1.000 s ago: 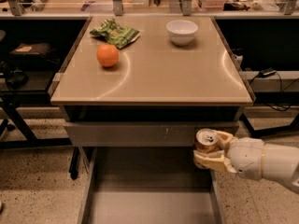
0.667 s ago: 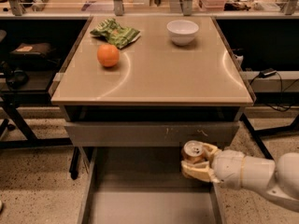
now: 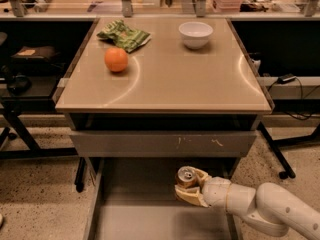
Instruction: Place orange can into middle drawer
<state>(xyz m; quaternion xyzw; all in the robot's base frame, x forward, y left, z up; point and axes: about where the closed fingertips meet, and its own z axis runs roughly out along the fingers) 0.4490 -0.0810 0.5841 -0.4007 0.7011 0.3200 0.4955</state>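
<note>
1. Gripper [image 3: 187,185], over the drawer [image 3: 150,224]: curved tan-yellow fingers [image 3: 189,197].
2. Wrist [image 3: 216,191]: short, rounded cream-white cylinder with a thin darker ring at its rear.
3. Forearm [image 3: 280,213]: smooth, glossy cream-white shell, thicker toward the lower right.

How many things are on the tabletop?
3: orange fruit front-left, green bag behind it, white bowl back-right. The gripper holds the orange can over the middle drawer below.

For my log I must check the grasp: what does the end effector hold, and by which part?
The end effector, over the open middle drawer, holds the orange can by its sides, top up.
</note>
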